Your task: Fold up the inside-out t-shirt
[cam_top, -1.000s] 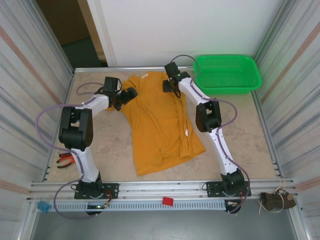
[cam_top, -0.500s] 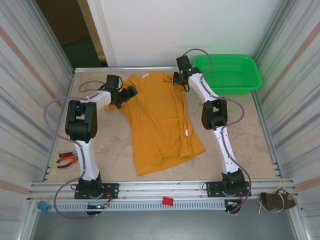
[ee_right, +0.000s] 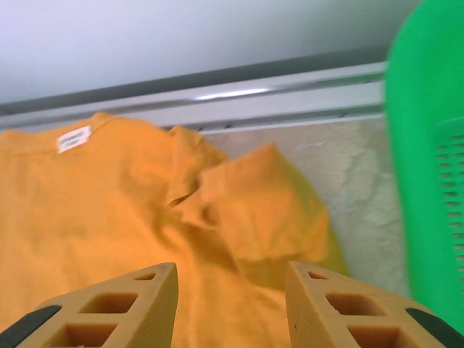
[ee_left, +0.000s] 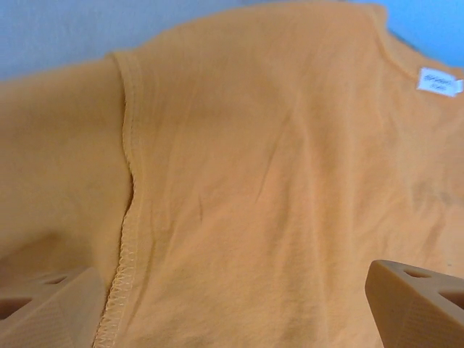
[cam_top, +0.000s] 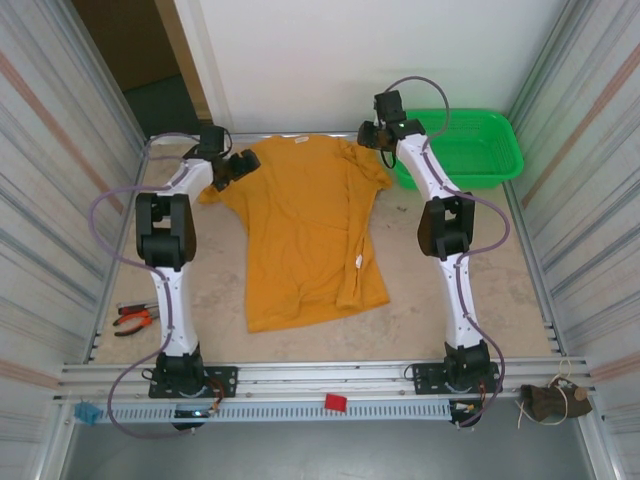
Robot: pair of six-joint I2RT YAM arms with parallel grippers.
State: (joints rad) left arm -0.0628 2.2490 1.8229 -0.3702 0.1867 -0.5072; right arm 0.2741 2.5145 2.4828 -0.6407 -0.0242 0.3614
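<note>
— Progress?
— Barely begun. Mustard-orange short-sleeved cloth t-shirt (cam_top: 305, 235) spread flat mid-table (cam_top: 520, 280), collar toward the far edge, one long side lapped over. No proper fold made yet.
— End effectors?
— Left end effector (ee_left: 232, 301) spread wide over a sleeve seam. Right end effector (ee_right: 230, 290) parted, empty, beside the other sleeve.

A mustard-orange cloth t-shirt (cam_top: 305, 235) lies spread on the beige table (cam_top: 490, 290), with the left end effector (cam_top: 232, 168) and right end effector (cam_top: 375, 135) at its far sleeves, near a green plastic basket (cam_top: 485, 150).
</note>
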